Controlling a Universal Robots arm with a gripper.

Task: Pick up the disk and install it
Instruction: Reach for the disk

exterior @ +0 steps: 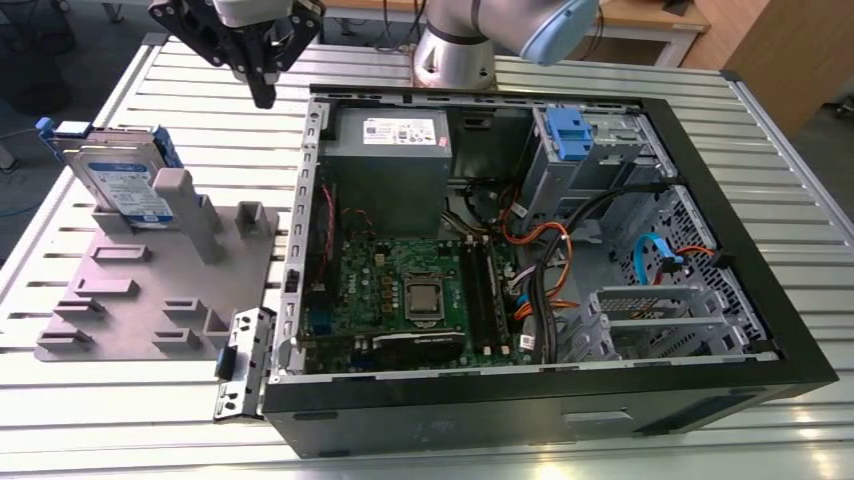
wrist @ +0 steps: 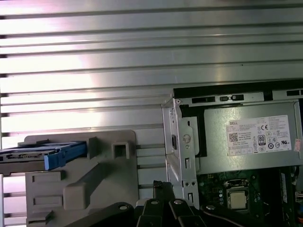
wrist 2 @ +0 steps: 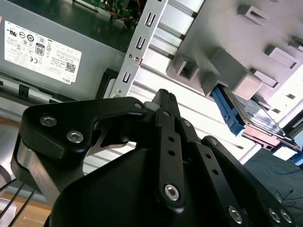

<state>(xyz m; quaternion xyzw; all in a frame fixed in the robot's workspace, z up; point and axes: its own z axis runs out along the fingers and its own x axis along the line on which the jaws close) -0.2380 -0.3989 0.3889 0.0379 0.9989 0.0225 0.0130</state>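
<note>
Your gripper [exterior: 263, 93] hangs empty, fingers pressed together, over the bench [exterior: 134, 425] between the grey holder [exterior: 134, 300] and the open case [exterior: 534, 405]; the disk [exterior: 123, 182] stands on edge in that holder, near the bench's edge; pickup and installation both remain.
</note>
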